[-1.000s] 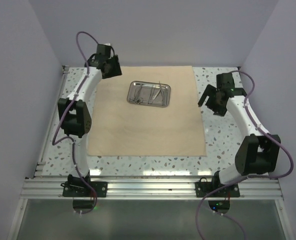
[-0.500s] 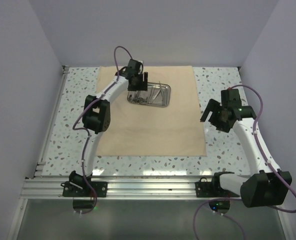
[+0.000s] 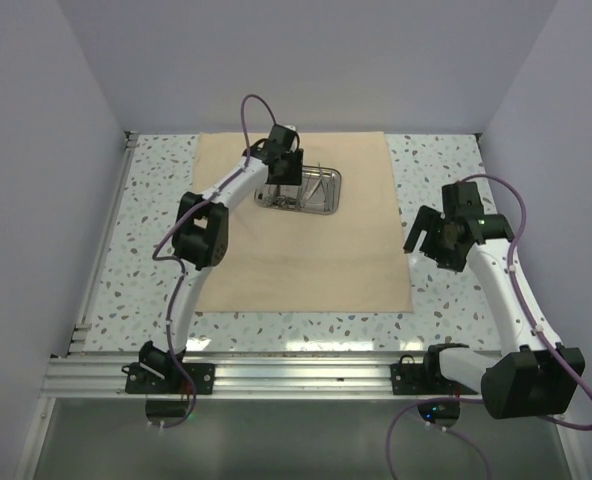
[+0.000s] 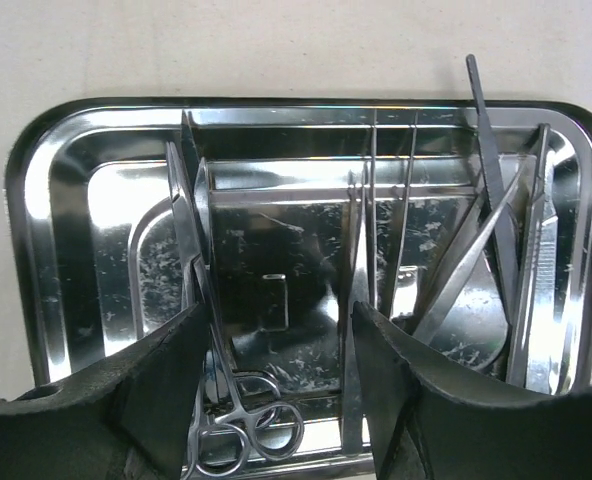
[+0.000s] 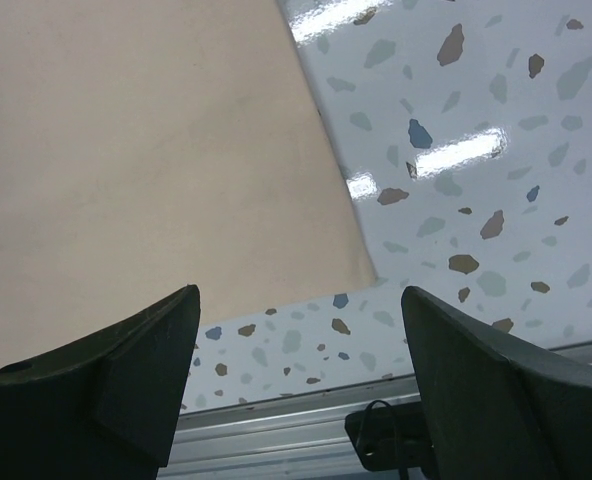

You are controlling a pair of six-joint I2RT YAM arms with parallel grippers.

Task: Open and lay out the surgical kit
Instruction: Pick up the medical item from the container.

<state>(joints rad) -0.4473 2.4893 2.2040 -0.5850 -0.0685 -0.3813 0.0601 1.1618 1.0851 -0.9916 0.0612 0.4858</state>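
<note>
Cloth: the tan cloth (image 3: 306,250) lies spread flat over the middle of the speckled table (image 3: 446,170).
Tray: the steel tray (image 4: 36,230) sits upright on the far half of the cloth, close to its far edge, with its long side running left to right.
Tray, left part: ring-handled forceps (image 4: 238,425) lie front to back, rings at the near wall and tips toward the far wall.
Tray, middle: a thin straight instrument (image 4: 359,300) lies front to back just right of the forceps. I cannot tell what kind it is.
Tray, right part: tweezers (image 4: 466,270) lie tilted and cross a long thin tool (image 4: 486,160) whose tip sticks out over the far rim. A flat handle (image 4: 541,290) lies along the right wall.
Tray floor: scratched and mirror-bright, so some of the lines on it are reflections of the instruments.
Left gripper: the left gripper (image 4: 276,320) hangs over the left part of the tray, pointing down, jaws parted with nothing between them. It hides part of the forceps. I cannot tell whether it touches any instrument.
Right gripper: the right gripper (image 5: 298,295) hangs above the cloth's right edge, near its near right corner, jaws spread wide and grasping nothing.
Rail: a metal rail (image 5: 256,445) runs along the table's near edge, past the cloth's corner.
</note>
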